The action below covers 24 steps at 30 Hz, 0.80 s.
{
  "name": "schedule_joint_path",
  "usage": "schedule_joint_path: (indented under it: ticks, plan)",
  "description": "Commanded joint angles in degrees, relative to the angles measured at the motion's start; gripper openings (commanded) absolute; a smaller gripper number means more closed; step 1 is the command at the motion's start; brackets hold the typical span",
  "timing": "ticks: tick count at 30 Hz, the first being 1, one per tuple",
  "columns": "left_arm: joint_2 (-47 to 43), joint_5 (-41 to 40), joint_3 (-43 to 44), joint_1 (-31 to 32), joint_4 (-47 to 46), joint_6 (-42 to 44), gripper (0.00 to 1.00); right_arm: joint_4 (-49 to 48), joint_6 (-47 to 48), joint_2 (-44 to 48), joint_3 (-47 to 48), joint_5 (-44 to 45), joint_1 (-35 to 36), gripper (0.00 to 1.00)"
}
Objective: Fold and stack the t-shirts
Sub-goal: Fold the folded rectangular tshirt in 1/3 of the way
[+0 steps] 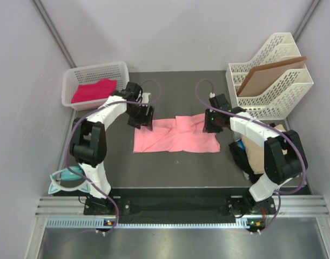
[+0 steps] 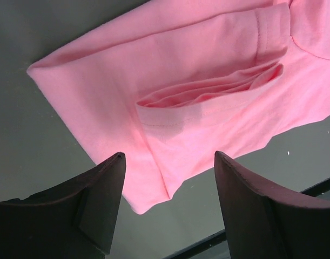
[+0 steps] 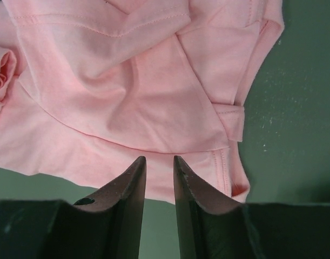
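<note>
Salmon pink t-shirt (image 1: pixel 175 135) lies partly folded, mid-table (image 1: pixel 170 172), sleeves tucked inward and rumpled. Left gripper (image 2: pixel 169 156) hangs over the shirt's far-left corner, fingers spread wide, nothing between them. Right gripper (image 3: pixel 159 159) sits at the far-right edge, fingers barely parted w/ a slim gap, apparently pinching nothing (hard to be sure from the wrist view). Magenta-pink t-shirt (image 1: pixel 94 90) lies in the white basket (image 1: pixel 73 75), far left. Tan, black and blue cloth is heaped by the right arm (image 1: pixel 256 154). Brown board (image 1: pixel 270 75) stands in the white file rack (image 1: pixel 294 89).
</note>
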State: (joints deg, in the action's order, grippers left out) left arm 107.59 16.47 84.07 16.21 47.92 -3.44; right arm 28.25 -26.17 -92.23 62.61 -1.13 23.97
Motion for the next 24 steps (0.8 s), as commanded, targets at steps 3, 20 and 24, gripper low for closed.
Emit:
schedule_joint_path:
  ticks: [3,20,24]
  plan:
    - [3.9,2.2,1.9,0.0,-2.6,1.4,0.69,-0.8,-0.1,2.8,-0.1,0.6,0.6,0.28]
    - [4.7,4.5,2.8,0.9,-2.8,2.8,0.62,-2.1,-0.3,1.4,-0.9,0.2,0.6,0.27]
    - [5.0,4.9,2.8,1.3,-2.8,2.9,0.59,-1.9,-0.3,1.8,-1.1,0.1,0.7,0.27]
